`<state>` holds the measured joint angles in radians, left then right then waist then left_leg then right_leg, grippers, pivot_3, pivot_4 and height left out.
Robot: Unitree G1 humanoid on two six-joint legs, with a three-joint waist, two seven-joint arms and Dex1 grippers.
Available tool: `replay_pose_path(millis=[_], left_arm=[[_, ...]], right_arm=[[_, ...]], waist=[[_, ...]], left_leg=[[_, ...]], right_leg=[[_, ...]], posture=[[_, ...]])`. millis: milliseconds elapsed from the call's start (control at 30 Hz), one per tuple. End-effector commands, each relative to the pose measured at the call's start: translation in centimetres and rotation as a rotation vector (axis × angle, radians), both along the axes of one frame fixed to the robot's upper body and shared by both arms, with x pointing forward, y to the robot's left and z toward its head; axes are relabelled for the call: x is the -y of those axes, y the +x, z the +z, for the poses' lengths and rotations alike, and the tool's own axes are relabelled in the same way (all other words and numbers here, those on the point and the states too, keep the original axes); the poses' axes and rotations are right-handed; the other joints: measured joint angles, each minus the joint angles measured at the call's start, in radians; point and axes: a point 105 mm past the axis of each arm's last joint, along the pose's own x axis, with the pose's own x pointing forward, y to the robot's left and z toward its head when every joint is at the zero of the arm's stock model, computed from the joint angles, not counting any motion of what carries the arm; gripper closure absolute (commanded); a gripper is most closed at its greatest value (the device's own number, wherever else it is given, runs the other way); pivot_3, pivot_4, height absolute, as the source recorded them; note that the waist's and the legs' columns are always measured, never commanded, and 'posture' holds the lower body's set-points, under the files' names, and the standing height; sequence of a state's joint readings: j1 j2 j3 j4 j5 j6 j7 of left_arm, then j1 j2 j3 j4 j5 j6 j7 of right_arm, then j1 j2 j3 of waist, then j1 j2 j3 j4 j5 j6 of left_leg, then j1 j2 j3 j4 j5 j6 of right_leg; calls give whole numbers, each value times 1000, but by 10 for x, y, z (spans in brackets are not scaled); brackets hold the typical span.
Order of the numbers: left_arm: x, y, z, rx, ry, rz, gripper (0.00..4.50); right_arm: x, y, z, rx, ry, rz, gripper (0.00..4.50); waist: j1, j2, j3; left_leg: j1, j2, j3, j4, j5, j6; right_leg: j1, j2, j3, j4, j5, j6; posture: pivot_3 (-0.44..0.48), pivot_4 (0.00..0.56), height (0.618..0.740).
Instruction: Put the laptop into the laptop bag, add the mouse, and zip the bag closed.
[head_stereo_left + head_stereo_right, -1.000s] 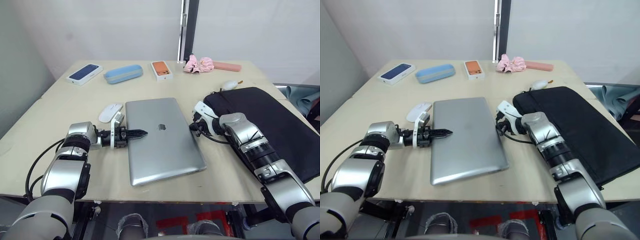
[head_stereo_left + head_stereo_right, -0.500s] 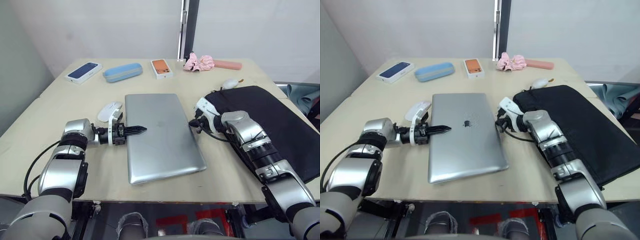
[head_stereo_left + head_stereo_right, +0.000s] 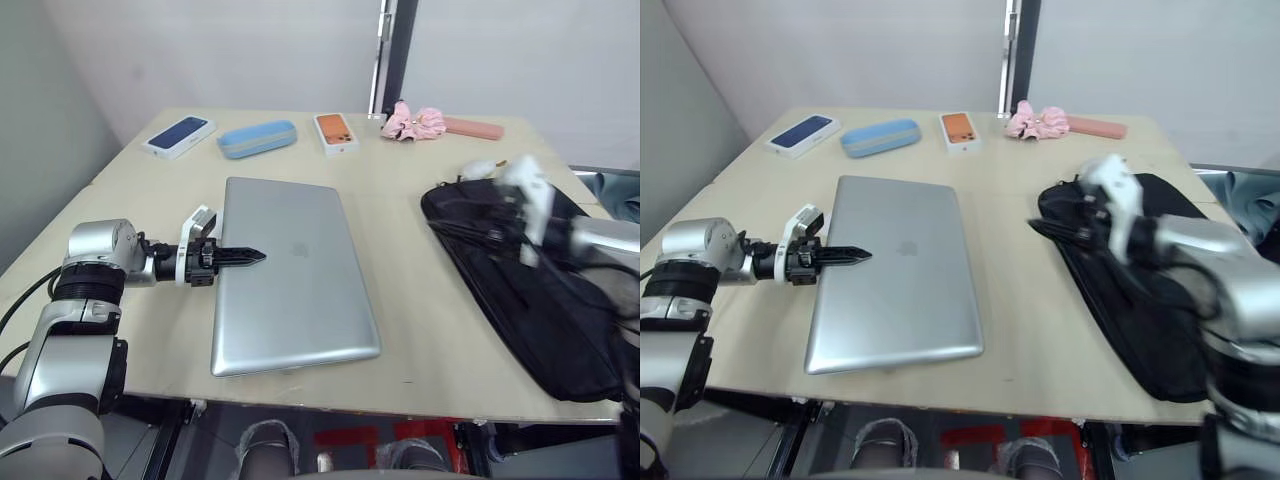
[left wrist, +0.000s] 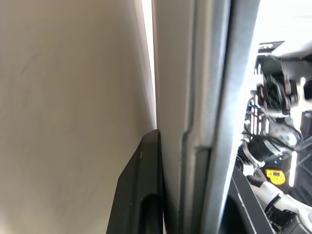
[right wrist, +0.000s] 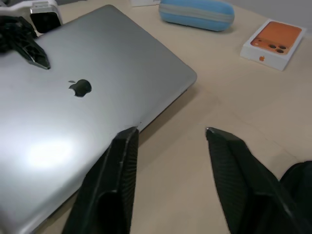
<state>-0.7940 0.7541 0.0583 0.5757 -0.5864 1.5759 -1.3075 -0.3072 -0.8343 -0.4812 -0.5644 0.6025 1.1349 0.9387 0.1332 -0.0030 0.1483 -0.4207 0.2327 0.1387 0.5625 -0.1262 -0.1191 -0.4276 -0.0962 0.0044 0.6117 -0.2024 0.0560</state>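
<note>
1. Presently, the large thin silver-grey metal laptop point(image 3: 291, 274) is closed, with its left edge held up off the pale wooden table point(image 3: 420, 290), not yet bagged.
2. The left gripper point(image 3: 238, 257) is clamping its black fingers together on the laptop's left edge, one finger on the lid, the other beneath.
3. The right gripper point(image 5: 170, 134) is hovering right of the laptop, jaws apart and holding nothing, by the flat black fabric laptop bag point(image 3: 530, 290).
4. Judgement: laptop loading is beginning; next, the bag's mouth needs opening so the laptop can slide in.

A beige table point(image 3: 400, 250) carries the laptop point(image 3: 290, 290) and laptop bag point(image 3: 530, 310).
</note>
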Motion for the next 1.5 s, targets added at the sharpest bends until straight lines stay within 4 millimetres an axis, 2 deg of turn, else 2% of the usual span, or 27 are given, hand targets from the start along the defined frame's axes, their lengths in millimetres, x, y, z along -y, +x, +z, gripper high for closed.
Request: replay_pose_path(millis=[33, 100, 233, 367, 467, 567, 800, 933, 1067, 1333, 1433, 1500], left_arm=[[-2, -2, 33, 101, -105, -6, 4193], [-1, -2, 32, 94, -109, -5, 4193], [5, 5, 35, 84, -131, 1, 4193], [12, 8, 41, 94, -162, -15, 4193], [16, 8, 44, 95, -184, -26, 4193], [21, 8, 39, 84, -179, -42, 4193], [35, 8, 44, 102, -217, -80, 4193], [43, 9, 46, 109, -227, -100, 4193], [49, 8, 49, 123, -244, -116, 4193], [57, 7, 52, 145, -279, -135, 4193], [58, 6, 53, 157, -282, -137, 4193], [59, 6, 53, 158, -285, -138, 4193]], right_arm=[[29, -48, 22, -3, -63, -40, 500], [40, -63, 20, -48, -94, -72, 30], [53, -77, 13, -114, -120, -117, 30], [61, -73, 11, -101, -132, -165, 30], [66, -60, 3, -91, -166, -215, 30], [53, -47, -1, -86, -138, -191, 30], [56, 16, -33, -165, -153, -397, 30], [46, 34, -50, -184, -222, -403, 30], [52, 54, -58, -163, -283, -479, 30], [62, 70, -69, -170, -310, -533, 30], [62, 71, -72, -188, -303, -522, 30], [57, 72, -68, -180, -278, -504, 30]], waist=[[7, 0, 1], [13, 0, 0], [13, 0, 0], [11, 0, 0], [13, 0, 0], [10, 0, 0], [2, 0, 1], [2, 1, 1], [5, 1, 1], [4, 1, 1], [4, 1, 1], [4, 1, 1]], left_leg=[[0, 0, 0, 0, -2, 3], [0, 1, -1, 0, -2, 3], [1, 1, -1, 5, -2, 4], [1, 1, -1, 12, -1, 5], [1, 1, -1, 14, -1, 6], [1, 0, -1, 15, -1, 6], [0, 0, -2, 16, 0, 5], [0, 0, -3, 16, 0, 4], [-1, 0, -4, 16, 2, 1], [-1, 0, -5, 17, 3, 1], [-1, 0, -5, 17, 3, 1], [-1, 0, -5, 17, 3, 1]], right_leg=[[0, 0, 0, 0, 0, 0], [0, 0, 0, 1, 0, 0], [1, 0, 1, 5, 0, 1], [1, 0, 3, 10, 0, 1], [1, -1, 3, 12, 0, 1], [1, -1, 3, 12, 0, 1], [0, -1, 2, 14, 1, 2], [0, -1, 1, 14, 1, 2], [0, -1, 1, 14, 1, 2], [1, -1, 0, 15, 1, 2], [1, -1, 0, 16, 1, 2], [1, -1, 0, 16, 1, 2]], posture=[[0, 150, 740], [0, 150, 740], [0, 150, 740], [0, 150, 740], [0, 150, 740], [0, 150, 740], [0, 150, 740], [0, 150, 740], [0, 150, 740], [0, 150, 740], [0, 150, 740], [0, 150, 740]])
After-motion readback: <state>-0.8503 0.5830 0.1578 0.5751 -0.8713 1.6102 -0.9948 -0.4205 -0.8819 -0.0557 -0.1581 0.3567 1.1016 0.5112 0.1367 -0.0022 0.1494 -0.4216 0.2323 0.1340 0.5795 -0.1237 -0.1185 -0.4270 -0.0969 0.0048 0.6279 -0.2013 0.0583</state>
